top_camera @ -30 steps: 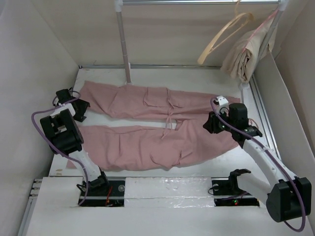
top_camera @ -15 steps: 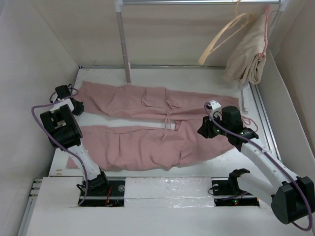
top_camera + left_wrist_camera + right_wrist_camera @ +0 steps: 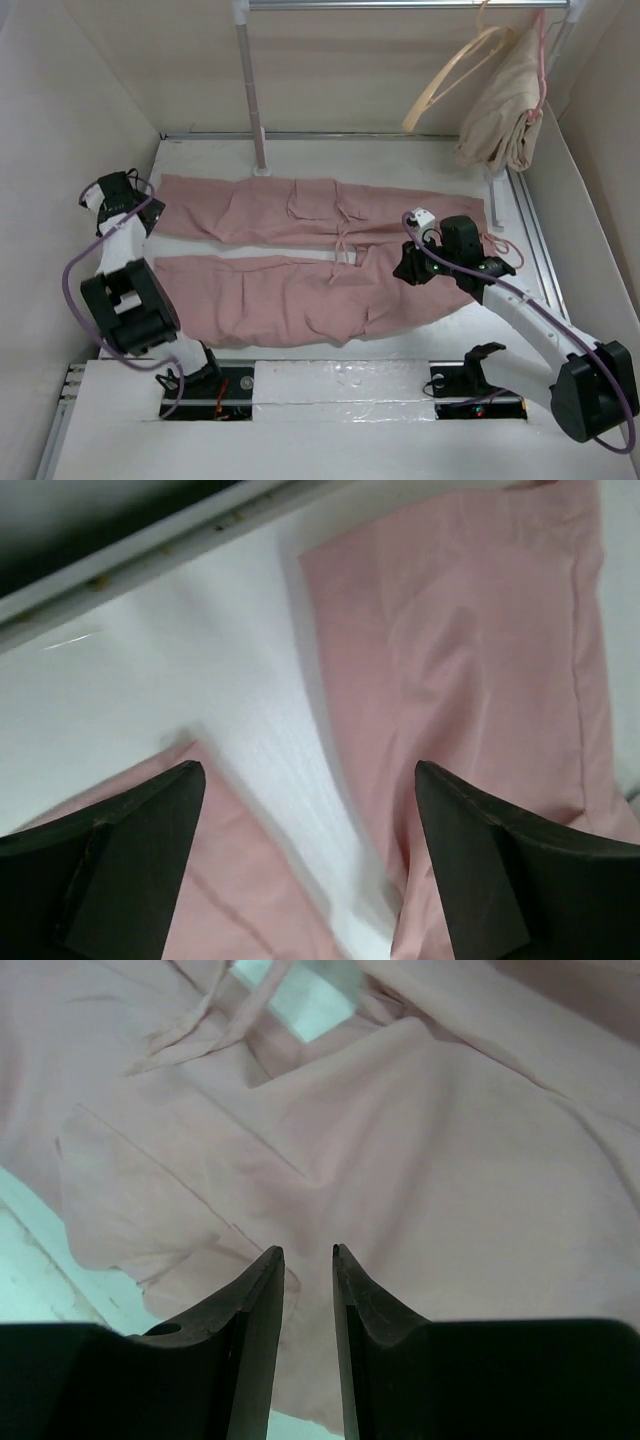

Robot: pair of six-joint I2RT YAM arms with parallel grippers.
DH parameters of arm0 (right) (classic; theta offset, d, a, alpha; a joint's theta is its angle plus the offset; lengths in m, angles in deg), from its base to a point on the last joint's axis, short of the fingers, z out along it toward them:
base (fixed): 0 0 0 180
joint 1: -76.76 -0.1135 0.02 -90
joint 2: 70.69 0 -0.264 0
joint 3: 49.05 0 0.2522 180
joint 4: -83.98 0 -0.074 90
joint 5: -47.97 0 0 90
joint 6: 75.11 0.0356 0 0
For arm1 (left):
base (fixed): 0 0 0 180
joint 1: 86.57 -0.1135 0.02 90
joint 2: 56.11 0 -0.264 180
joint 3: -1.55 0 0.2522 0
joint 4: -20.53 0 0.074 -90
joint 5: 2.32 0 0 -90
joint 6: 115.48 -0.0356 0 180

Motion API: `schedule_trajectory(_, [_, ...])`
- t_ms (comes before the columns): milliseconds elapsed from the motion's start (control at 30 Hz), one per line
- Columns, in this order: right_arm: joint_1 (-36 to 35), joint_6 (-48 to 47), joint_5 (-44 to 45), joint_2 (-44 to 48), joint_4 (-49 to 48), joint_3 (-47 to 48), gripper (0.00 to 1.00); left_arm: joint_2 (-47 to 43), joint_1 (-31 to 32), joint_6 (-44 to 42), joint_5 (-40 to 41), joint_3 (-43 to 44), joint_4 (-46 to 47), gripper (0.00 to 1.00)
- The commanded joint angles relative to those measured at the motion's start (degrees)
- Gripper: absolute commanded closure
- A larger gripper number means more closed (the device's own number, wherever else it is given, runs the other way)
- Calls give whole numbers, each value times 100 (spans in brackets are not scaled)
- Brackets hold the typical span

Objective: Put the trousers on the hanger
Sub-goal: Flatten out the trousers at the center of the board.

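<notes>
The left gripper (image 3: 308, 775) is hanging wide open over the trousers (image 3: 290, 300); the right gripper (image 3: 307, 1252) is hovering narrowly parted, grasping nothing.

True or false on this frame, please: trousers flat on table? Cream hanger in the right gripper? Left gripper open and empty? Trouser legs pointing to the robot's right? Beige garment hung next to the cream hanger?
1. The trousers lie spread flat on the table. True.
2. The right gripper holds the hanger. False: the hanger hangs bare on the rail; the right gripper is over the trousers' waist.
3. The left gripper is open and holds nothing. True.
4. The trouser legs point to the robot's right. False: the leg ends lie on the left, the waist on the right.
5. The beige garment hangs beside the hanger. True.
</notes>
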Motion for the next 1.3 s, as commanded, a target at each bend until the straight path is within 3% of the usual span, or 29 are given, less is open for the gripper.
schedule_trajectory(0, [-178,-283,-302,213,-183,276,68,-1180,-10,-129,741,-365,-512,19])
schedule_trajectory(233, [-363,-494,-584,248,19,416,68,-2016,-10,467,787,-1780,-786,37])
schedule_trajectory(567, [-522,-591,-364,503,713,644,68,-1605,-10,627,629,-2493,-268,35])
schedule_trajectory(633, [-592,-573,-224,599,792,697,68,-1263,-10,504,611,-2493,-136,48])
schedule_trajectory(700, [-592,-564,-49,652,933,793,68,-1008,-10,399,785,-2458,-118,78])
schedule_trajectory(733, [-592,-582,92,705,1064,994,68,-650,-10,320,908,-2327,-126,100])
schedule_trajectory(900, [-461,-599,610,740,1398,1321,67,-251,-10,47,1164,-1861,-188,100])
schedule_trajectory(1033, [-206,-424,945,881,1531,1348,58,-304,-10,-6,1402,-1246,-267,100])
schedule_trajectory(1200, [-12,-160,1112,977,1574,1155,45,144,-10,-50,1147,-261,-662,100])
schedule_trajectory(1267, [58,-134,1121,995,1619,1137,42,49,-10,-102,1216,-330,-654,92])
